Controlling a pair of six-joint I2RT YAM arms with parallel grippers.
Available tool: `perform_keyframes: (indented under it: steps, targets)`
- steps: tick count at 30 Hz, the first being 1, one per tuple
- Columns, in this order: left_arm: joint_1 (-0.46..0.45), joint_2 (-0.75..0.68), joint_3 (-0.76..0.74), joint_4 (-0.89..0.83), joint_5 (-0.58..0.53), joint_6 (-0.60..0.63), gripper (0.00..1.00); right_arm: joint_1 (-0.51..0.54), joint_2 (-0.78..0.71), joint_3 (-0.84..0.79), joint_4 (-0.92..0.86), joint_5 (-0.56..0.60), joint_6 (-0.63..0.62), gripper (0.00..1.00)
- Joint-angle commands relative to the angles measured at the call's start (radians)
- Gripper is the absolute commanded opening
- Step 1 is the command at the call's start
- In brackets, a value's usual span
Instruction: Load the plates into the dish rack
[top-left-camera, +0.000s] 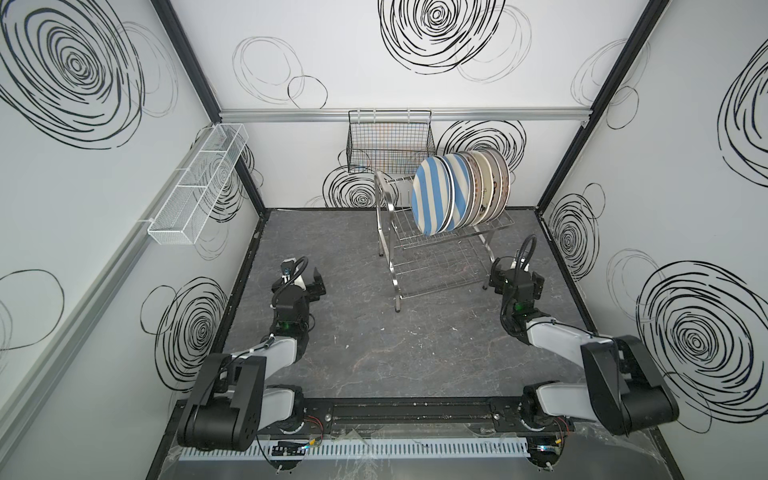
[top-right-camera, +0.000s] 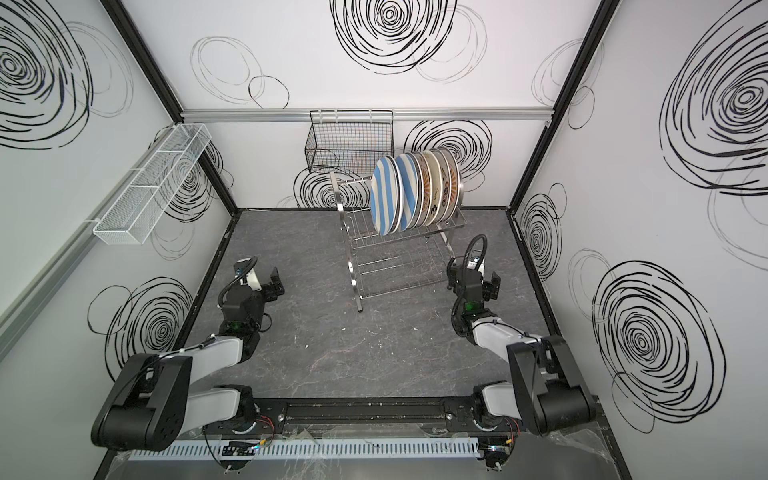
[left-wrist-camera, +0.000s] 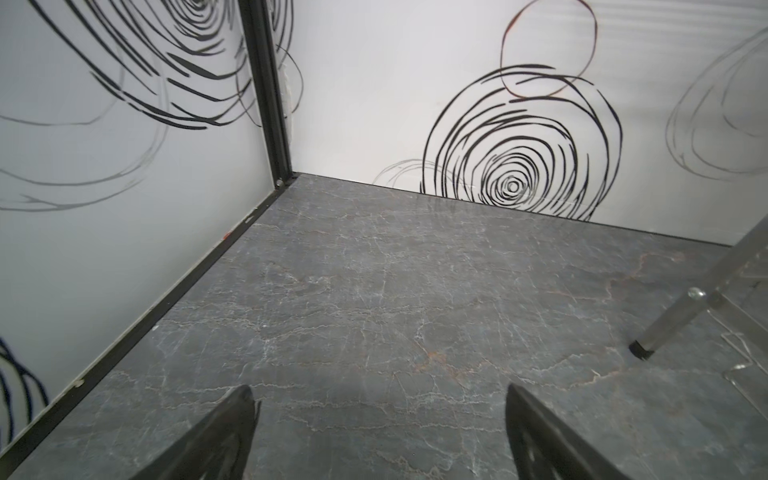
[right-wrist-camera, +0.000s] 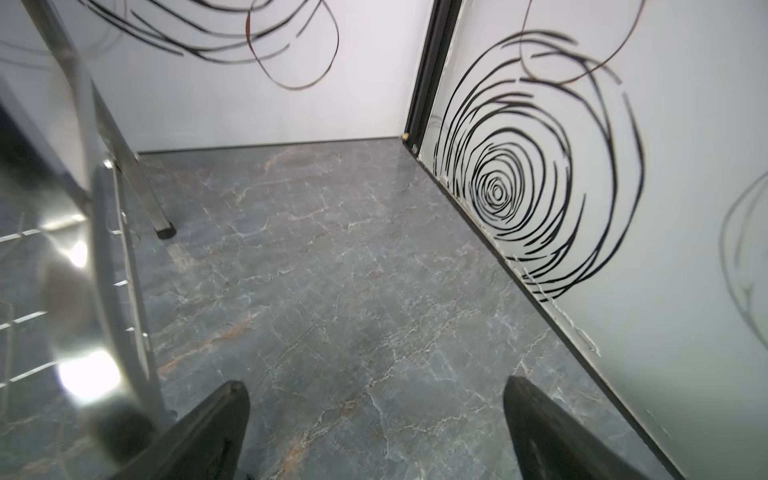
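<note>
Several plates (top-left-camera: 434, 195) (top-right-camera: 386, 195) stand upright in a row on the upper tier of the steel dish rack (top-left-camera: 388, 232) (top-right-camera: 351, 249), a blue-and-cream striped one at the front. The rack's lower tier holds nothing. My left gripper (top-left-camera: 307, 284) (top-right-camera: 270, 284) (left-wrist-camera: 380, 395) hovers low over the grey tabletop, left of the rack, open and empty. My right gripper (top-left-camera: 517, 278) (top-right-camera: 471, 278) (right-wrist-camera: 376, 390) sits just right of the rack's front right leg, open, with only bare tabletop between its fingers. A rack leg (left-wrist-camera: 665, 332) and the rack's frame (right-wrist-camera: 124, 174) show in the wrist views.
A black wire basket (top-left-camera: 388, 141) hangs on the back wall behind the rack. A long white mesh basket (top-left-camera: 199, 187) hangs on the left wall. White walls with black swirls close in three sides of the marble tabletop (top-left-camera: 374, 332).
</note>
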Motion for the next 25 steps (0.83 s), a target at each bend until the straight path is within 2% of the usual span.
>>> perform_keyframes:
  steps: [1, 2, 4, 6, 7, 25]
  targets:
    - [0.0, 0.091, 0.008, 0.228, 0.093, 0.049, 0.96, -0.06, 0.061, -0.049, 0.27, -0.083, -0.038, 1.0]
    - [-0.003, 0.12, -0.01, 0.298, 0.111, 0.061, 0.96, -0.088, 0.076, -0.061, 0.279, -0.122, -0.012, 1.0]
    - [-0.014, 0.137, -0.021, 0.326, 0.161, 0.09, 0.96, -0.162, 0.101, -0.169, 0.51, -0.245, 0.015, 1.0]
    - [-0.011, 0.154, -0.047, 0.384, 0.159, 0.083, 0.96, -0.206, 0.068, -0.184, 0.448, -0.307, 0.061, 1.0]
    - [-0.008, 0.17, -0.065, 0.434, 0.17, 0.085, 0.96, -0.203, 0.087, -0.21, 0.528, -0.318, 0.041, 1.0]
    - [0.002, 0.174, -0.077, 0.461, 0.209, 0.083, 0.96, -0.184, 0.092, -0.197, 0.51, -0.303, 0.03, 1.0]
